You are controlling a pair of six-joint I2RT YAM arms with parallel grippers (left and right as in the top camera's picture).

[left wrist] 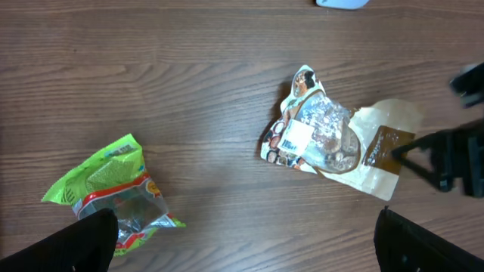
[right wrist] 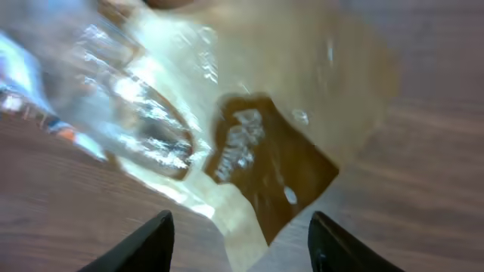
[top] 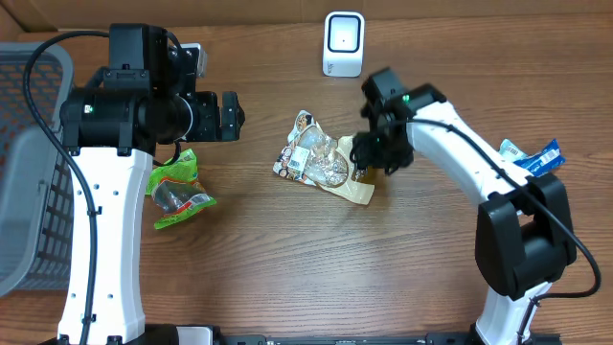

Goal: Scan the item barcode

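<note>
The right pincer [right wrist: 240,221] has its fingers apart and grips nothing. It hangs low over the tan and brown end of a clear snack bag [top: 321,163], and that end shows between the two fingertips in the right wrist view. The bag lies flat on the bench [top: 287,259] near its middle, printed end pointing toward the left arm, with a white label [left wrist: 296,137] facing up. The label carries the barcode.

The left pincer [left wrist: 246,221] is spread wide and empty, held above the bench to the left of the snack bag and well apart from it. Below the left arm lies a green bag [top: 177,192] with a clear window.

A white scanner [top: 343,43] stands at the far edge of the bench, beyond the snack bag. A grey basket [top: 29,144] sits at the left edge. A blue and white packet [top: 532,158] lies at the right, beside the right arm.
</note>
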